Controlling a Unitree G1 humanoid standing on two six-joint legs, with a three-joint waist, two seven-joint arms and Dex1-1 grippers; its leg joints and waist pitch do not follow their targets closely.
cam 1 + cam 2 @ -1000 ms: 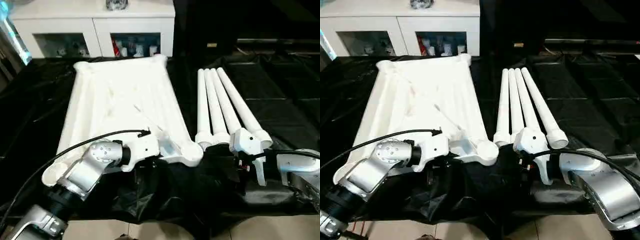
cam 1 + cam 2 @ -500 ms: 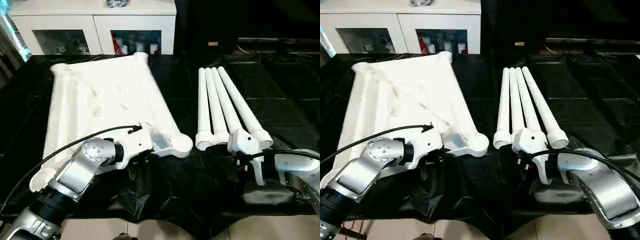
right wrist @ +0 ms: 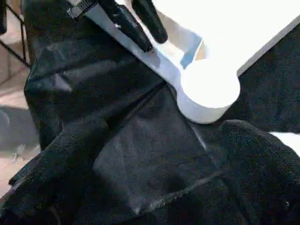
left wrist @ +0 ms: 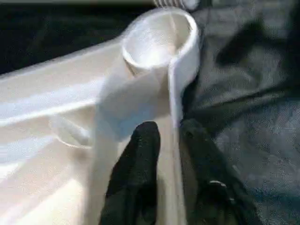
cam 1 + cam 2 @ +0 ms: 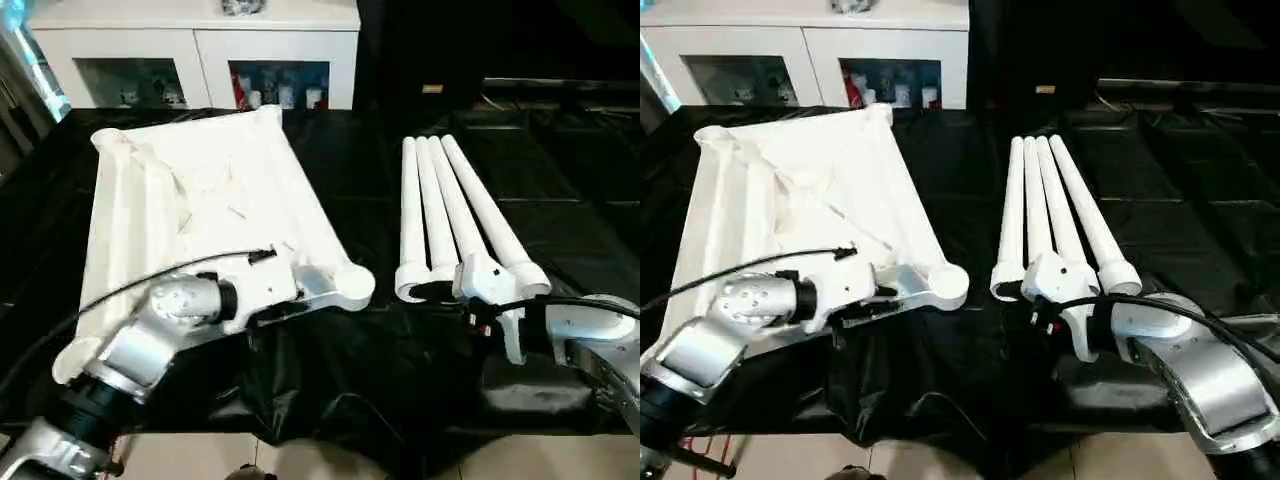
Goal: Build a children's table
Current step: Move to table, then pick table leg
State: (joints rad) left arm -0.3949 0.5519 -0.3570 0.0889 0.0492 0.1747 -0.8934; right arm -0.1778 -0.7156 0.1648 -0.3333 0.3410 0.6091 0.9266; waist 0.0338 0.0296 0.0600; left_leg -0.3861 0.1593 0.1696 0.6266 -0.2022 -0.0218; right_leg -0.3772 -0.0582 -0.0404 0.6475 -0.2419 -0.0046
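Observation:
The children's table is in parts on black cloth. Its white tabletop (image 5: 200, 200) lies ribbed side up on the left. Four white legs (image 5: 450, 210) lie side by side to its right. My left gripper (image 4: 169, 129) is at the tabletop's near edge, just left of the near right corner socket (image 4: 159, 37). Its black fingers (image 4: 140, 154) stand astride the thin rim, slightly apart, with a slim gap showing on one side. My right gripper (image 5: 1045, 318) hovers wide open and holding nothing at the legs' near ends, facing that corner socket (image 3: 208, 86).
A white glass-door cabinet (image 5: 200, 60) stands behind the tabletop. The black cloth (image 5: 350, 380) is wrinkled and hangs over the near edge, with pale floor below. A dark strip of cloth separates the tabletop from the legs.
The tabletop has slid and swung to the left with my left gripper on its rim. The left fingers have eased apart slightly. The right arm and the legs have stayed put.

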